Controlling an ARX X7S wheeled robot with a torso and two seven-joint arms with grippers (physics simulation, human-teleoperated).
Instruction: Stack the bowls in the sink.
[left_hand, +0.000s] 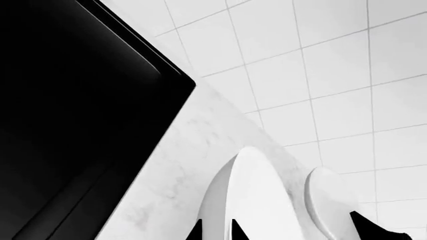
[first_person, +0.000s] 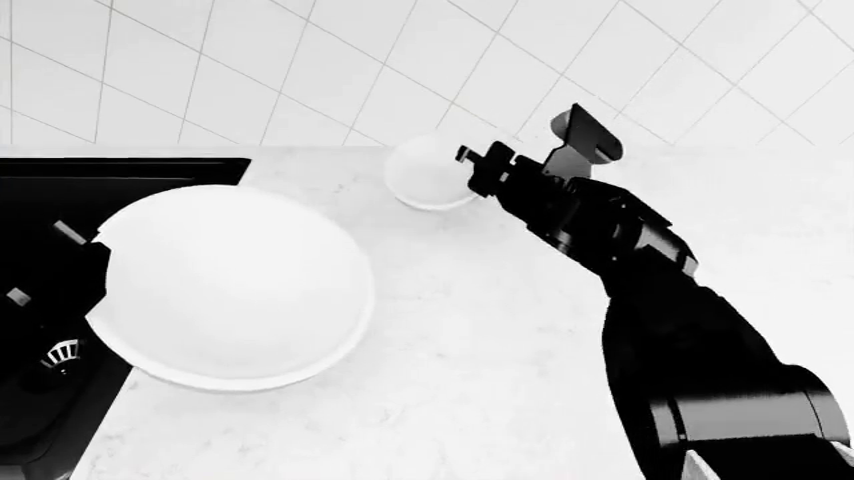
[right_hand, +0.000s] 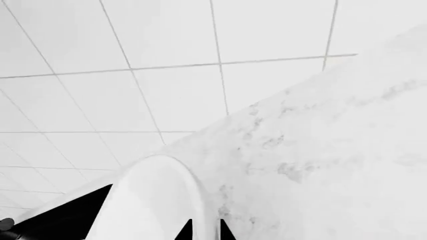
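The wide shallow white bowl hangs over the counter's edge beside the black sink. My left gripper is shut on its left rim. In the left wrist view that rim runs between the two fingertips of the left gripper. The small white bowl hangs above the counter by the wall, also seen as small bowl. My right gripper is shut on its right rim. The right wrist view shows the small bowl with its rim between the tips of the right gripper.
A pale marble counter runs right of the sink to a white tiled wall. The sink's metal drain shows below the wide bowl. My right arm crosses the counter's right half.
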